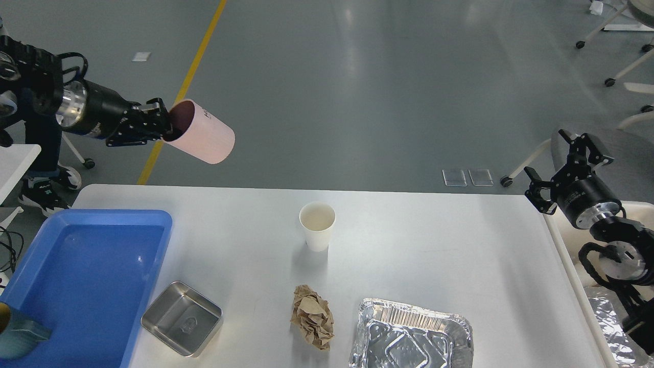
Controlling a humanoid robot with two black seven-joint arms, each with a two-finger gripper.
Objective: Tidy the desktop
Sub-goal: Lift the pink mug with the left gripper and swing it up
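One cup (200,134) aloft at 10 o'clock, pinched at its rim by the left end effector (162,125).
It looks light and crushable; rim grip suits. Right end effector (562,163) wide. Bench (434,245) at centre.

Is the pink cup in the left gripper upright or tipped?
Tipped. The pink cup lies nearly sideways in the air, its mouth at the left gripper, high above the desktop.
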